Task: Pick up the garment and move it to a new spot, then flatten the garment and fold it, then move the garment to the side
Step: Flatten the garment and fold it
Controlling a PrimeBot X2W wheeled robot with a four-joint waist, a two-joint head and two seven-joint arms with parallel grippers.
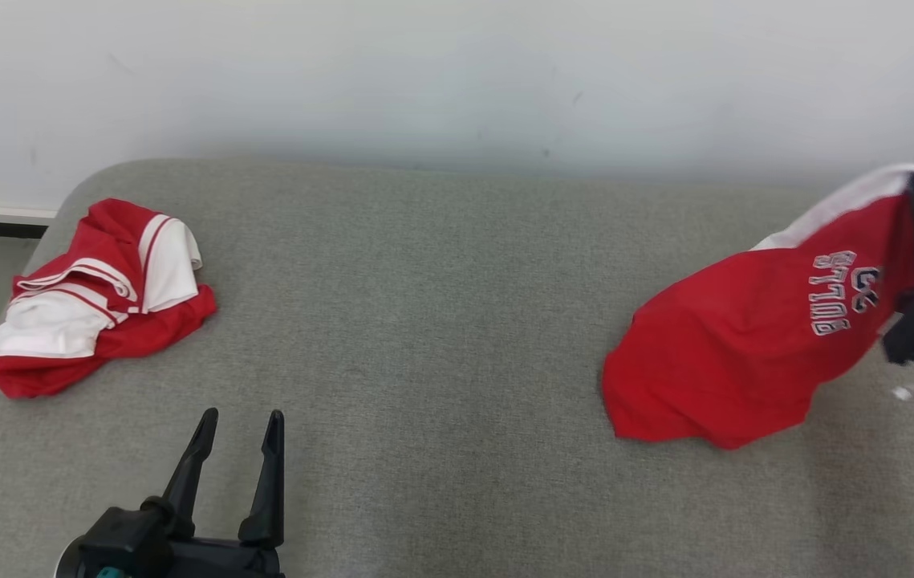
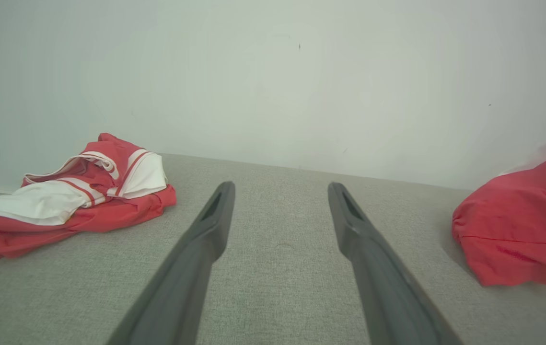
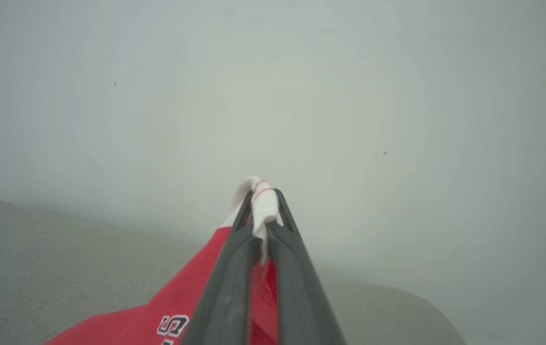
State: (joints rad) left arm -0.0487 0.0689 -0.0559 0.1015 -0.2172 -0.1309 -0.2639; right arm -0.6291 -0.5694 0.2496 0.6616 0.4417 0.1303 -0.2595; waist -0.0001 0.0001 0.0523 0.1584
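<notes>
The grey cushion [image 1: 440, 337] stretched out below a pale wall. At the cushion's right end the garment [image 1: 745, 353], a red jersey with white lettering and white trim, hung lifted by that trim, its lower part resting on the cushion. A second red-and-white jersey [image 1: 95, 297] lay crumpled at the cushion's left end. The right gripper [image 3: 263, 201] was clamped on the garment's trim. The left gripper [image 1: 241, 417] hovered over the cushion's near edge, fingers spread and empty.

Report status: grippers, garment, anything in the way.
Right gripper shut on white trim of red jersey. Left gripper open, empty. Jersey part raised, rest on grey cushion. Second red-and-white garment crumpled far left.
</notes>
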